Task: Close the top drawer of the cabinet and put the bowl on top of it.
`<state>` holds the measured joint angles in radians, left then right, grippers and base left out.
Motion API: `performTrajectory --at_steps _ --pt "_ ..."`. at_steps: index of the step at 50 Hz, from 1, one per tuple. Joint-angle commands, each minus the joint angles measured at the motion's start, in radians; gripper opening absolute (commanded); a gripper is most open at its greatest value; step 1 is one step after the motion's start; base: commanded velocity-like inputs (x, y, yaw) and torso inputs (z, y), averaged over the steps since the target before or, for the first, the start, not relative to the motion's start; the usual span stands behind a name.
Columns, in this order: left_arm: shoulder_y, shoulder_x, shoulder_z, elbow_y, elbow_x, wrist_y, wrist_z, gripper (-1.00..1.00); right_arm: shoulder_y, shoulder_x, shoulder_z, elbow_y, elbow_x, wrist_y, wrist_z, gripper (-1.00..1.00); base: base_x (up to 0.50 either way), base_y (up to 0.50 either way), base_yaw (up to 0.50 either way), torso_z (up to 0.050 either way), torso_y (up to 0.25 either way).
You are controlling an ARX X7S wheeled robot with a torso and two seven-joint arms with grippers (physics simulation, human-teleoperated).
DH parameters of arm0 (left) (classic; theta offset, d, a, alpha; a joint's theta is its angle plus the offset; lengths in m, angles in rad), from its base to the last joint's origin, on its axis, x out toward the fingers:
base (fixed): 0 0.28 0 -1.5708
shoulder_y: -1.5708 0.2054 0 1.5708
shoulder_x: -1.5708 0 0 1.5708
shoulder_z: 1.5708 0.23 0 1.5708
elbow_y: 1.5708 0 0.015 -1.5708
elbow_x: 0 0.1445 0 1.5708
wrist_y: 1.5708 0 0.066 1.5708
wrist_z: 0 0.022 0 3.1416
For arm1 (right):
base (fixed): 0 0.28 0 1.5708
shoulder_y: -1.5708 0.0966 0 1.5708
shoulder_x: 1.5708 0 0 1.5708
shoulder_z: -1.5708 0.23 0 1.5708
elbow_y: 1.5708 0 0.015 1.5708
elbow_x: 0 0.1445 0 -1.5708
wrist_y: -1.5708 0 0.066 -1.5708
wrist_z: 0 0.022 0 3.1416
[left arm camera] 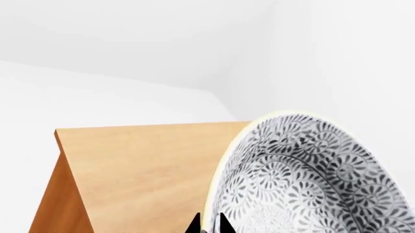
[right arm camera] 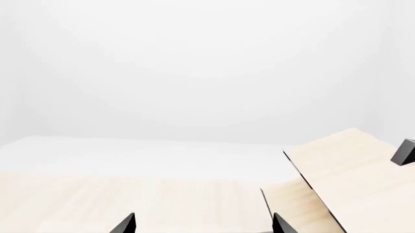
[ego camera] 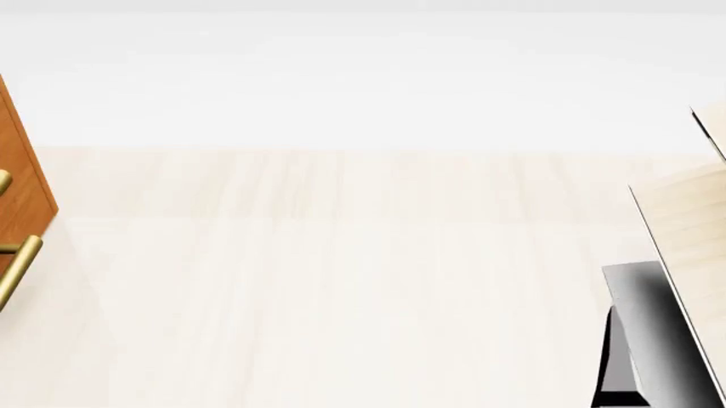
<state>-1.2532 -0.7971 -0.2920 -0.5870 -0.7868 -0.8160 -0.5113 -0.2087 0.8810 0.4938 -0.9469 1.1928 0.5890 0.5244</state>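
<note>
In the left wrist view, my left gripper (left arm camera: 208,225) is shut on the rim of the bowl (left arm camera: 311,174), one dark fingertip on each side of the cream edge. The bowl is white with a dense grey-blue petal pattern and is held tilted on edge. Beyond it lies the flat orange-brown top of the cabinet (left arm camera: 149,165); I cannot tell whether the bowl touches it. The head view shows only a strip of the cabinet (ego camera: 20,174) at the far left, with a brass bar handle (ego camera: 17,263). Whether the top drawer is in or out cannot be told. My right gripper (right arm camera: 204,225) is open and holds nothing.
A pale light-wood shelf structure (ego camera: 681,229) with a black base (ego camera: 641,340) stands at the head view's right edge, and its boards (right arm camera: 350,170) show in the right wrist view. Pale wooden floor (ego camera: 340,280) and white walls fill the space between.
</note>
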Motion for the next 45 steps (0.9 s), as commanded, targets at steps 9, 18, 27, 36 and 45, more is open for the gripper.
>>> performTrajectory --at_steps 9,18,27,36,45 --pt "-0.039 0.024 -0.027 0.064 -0.062 -0.103 -0.028 1.0 -0.017 -0.015 0.014 0.003 -0.021 -0.003 -0.029 1.0 0.0 0.0 0.0 0.0 0.0" --pt "-0.048 0.021 -0.028 0.075 -0.065 -0.111 -0.041 1.0 -0.036 -0.01 0.039 -0.002 -0.008 -0.009 -0.029 1.0 0.0 0.0 0.0 0.0 0.0" --pt "-0.036 0.01 -0.048 0.113 -0.087 -0.144 -0.06 1.0 -0.048 -0.007 0.035 -0.006 -0.011 -0.021 -0.027 1.0 0.0 0.0 0.0 0.0 0.0" --pt "-0.023 0.0 -0.066 0.172 -0.116 -0.178 -0.076 1.0 -0.04 -0.002 0.025 -0.006 -0.011 -0.021 -0.023 1.0 0.0 0.0 0.0 0.0 0.0" --pt "0.013 -0.006 -0.116 0.24 -0.169 -0.23 -0.103 1.0 -0.031 0.003 0.015 -0.006 -0.006 -0.022 -0.017 1.0 0.0 0.0 0.0 0.0 0.0"
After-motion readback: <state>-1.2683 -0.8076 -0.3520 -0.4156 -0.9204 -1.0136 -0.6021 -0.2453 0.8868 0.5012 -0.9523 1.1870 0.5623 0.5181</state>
